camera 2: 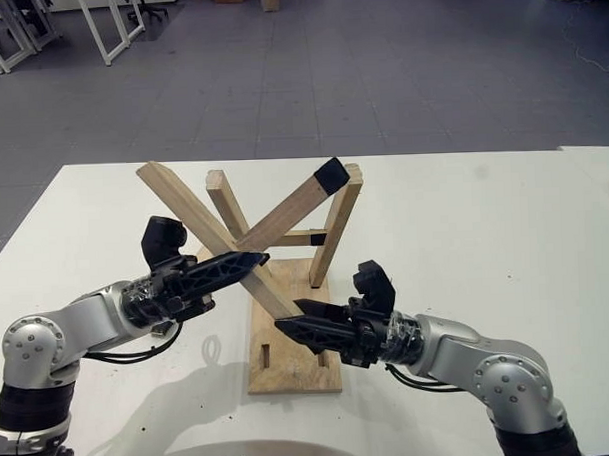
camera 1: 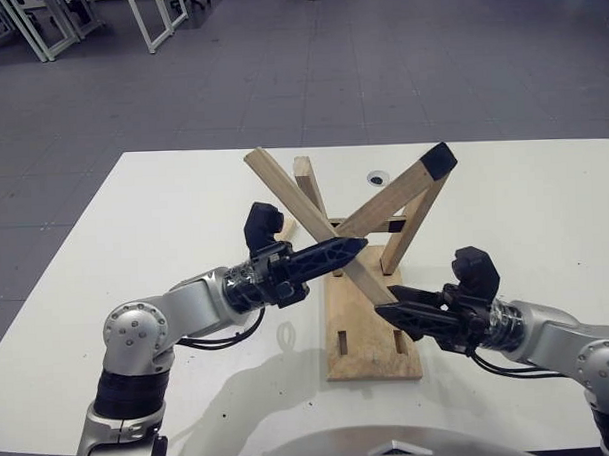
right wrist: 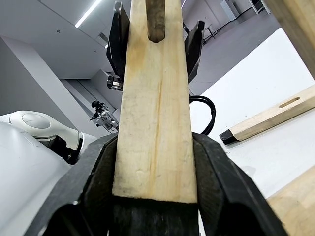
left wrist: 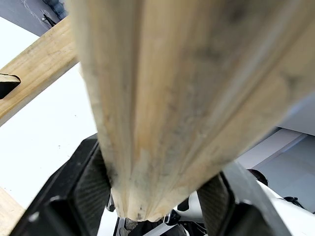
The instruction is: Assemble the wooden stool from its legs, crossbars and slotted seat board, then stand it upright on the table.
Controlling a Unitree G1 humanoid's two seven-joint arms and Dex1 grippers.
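Left gripper (camera 1: 347, 247) pinched on the held leg (camera 1: 288, 197) about midway along it, pads tight on both faces in its wrist view. Risk here, as I judge it: two clamps on one stick, so any mismatch in their pull would twist the leg or let it slip through the pads. To its right, the black-capped bar is joined to it and held up with it, and a short crossbar (camera 1: 384, 225) joins the two legs standing in the board. That cluster looks loosely joined, and a sideways nudge could tip it over. The seat board (camera 1: 374, 354) lies flat on the table (camera 1: 164, 213) with nothing pinning it, so a downward push off-line from a slot would likely skate it away or jam the leg end. Right gripper (camera 1: 389, 296) clamped on the same leg at its low end, well above the board. The tip is not in a slot. Leg's long axis: steeply tilted, high end far and to the left, low end near and to the right, held in the air above the board
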